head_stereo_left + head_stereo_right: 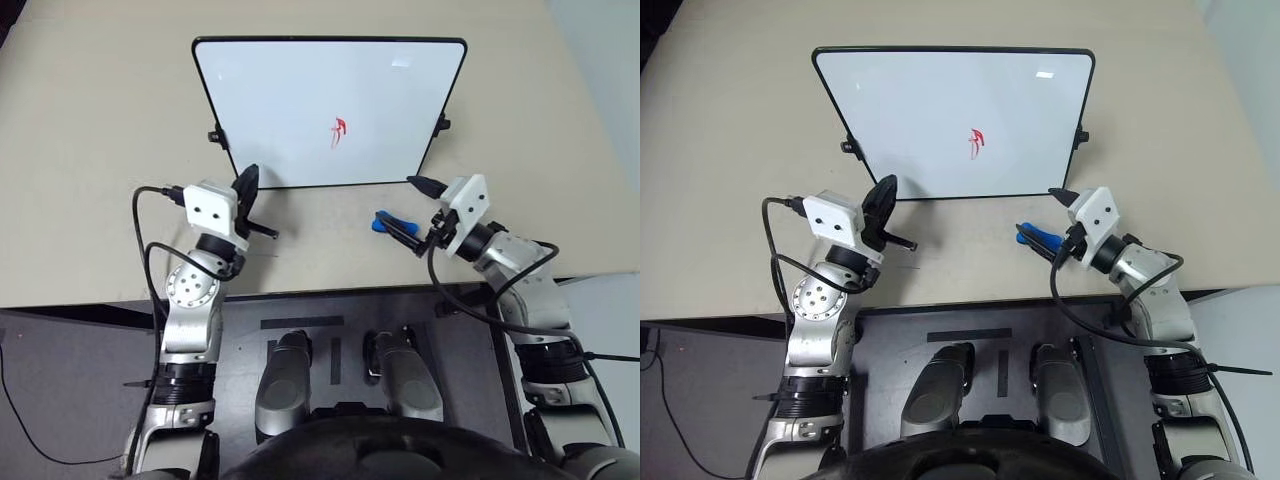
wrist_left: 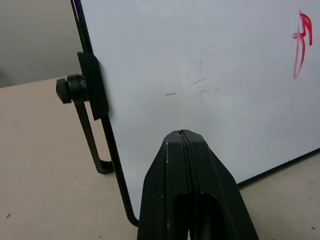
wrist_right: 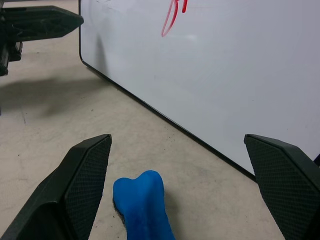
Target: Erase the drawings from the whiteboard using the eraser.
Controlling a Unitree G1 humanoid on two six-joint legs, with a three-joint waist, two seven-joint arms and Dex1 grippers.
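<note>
Pickup step: the right tool point(image 3: 175, 165) stands spread wide around the eraser point(image 3: 142, 202) lying on the counter point(image 1: 90, 200). Drawings point(image 1: 338, 131) wait at twelve o'clock on the whiteboard point(image 1: 290, 100). Next: close, lift. Left tool point(image 2: 183, 145) pressed together.

whiteboard point(image 1: 300, 100): glossy, smooth | eraser point(image 3: 142, 205): matt, foam-like | table point(image 1: 90, 150): matt

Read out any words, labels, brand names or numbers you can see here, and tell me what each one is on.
None: no readable text stands on anything here.
The red drawings on the whiteboard are a scribble of strokes, not letters or a number.
Faint grey marks on the board are smudges, not writing.
The blue eraser carries no label.
</note>
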